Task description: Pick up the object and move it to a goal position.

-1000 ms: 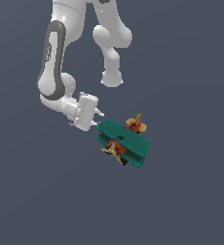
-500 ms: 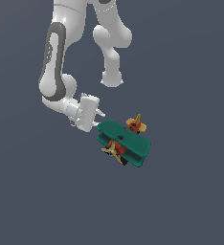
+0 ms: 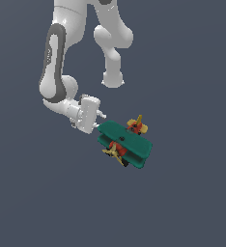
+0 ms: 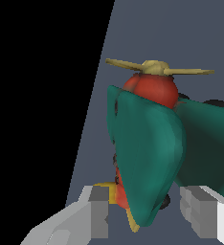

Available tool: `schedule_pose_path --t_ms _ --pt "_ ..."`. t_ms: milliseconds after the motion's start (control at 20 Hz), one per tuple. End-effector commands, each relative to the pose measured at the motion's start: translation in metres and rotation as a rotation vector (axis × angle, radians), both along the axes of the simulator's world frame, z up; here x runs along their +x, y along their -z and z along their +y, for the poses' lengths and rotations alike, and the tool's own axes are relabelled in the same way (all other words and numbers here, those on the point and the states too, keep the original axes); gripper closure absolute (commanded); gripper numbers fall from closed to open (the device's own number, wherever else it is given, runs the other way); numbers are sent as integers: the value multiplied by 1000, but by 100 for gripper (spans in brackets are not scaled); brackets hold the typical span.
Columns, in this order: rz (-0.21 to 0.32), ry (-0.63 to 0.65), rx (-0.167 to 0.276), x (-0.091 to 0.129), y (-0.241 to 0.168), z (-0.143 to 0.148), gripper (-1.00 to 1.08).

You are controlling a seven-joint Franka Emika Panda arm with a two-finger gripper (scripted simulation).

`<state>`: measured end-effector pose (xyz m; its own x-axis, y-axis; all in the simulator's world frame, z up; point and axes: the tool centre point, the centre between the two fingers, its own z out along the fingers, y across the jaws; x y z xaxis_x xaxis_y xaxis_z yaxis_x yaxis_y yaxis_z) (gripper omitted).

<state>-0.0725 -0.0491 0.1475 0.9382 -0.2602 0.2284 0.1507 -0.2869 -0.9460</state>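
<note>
The object is a toy biplane (image 3: 126, 143) with two teal-green wings, a red-orange body and a yellow propeller. It rests on the ground in front of my gripper, to the exterior view's right of the white hand. My gripper (image 3: 102, 126) is open at the biplane's wing end. In the wrist view the biplane (image 4: 150, 143) fills the picture between my two grey fingers (image 4: 98, 210), with its yellow propeller (image 4: 154, 68) at the top. My gripper (image 4: 145, 210) holds nothing yet.
The white arm (image 3: 62, 77) rises behind the hand, with another link (image 3: 112, 48) further back. A plain dark grey ground (image 3: 182, 202) lies all around.
</note>
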Motion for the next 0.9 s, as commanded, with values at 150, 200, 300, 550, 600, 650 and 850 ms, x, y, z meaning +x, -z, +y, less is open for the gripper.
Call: schedule_pose_path --t_ms 150,200,300,550,600,650,850 --pt "-24 26 16 2 2 -5 -20" --pt "-29 31 19 2 2 -6 -20" --pt "-37 41 24 3 3 -7 -20" --pt "-50 55 31 4 4 -10 -20" --pt "-51 56 32 4 4 -10 -20" --pt "-51 56 32 4 4 -10 -20" --pt "-49 55 31 5 5 -6 -20"
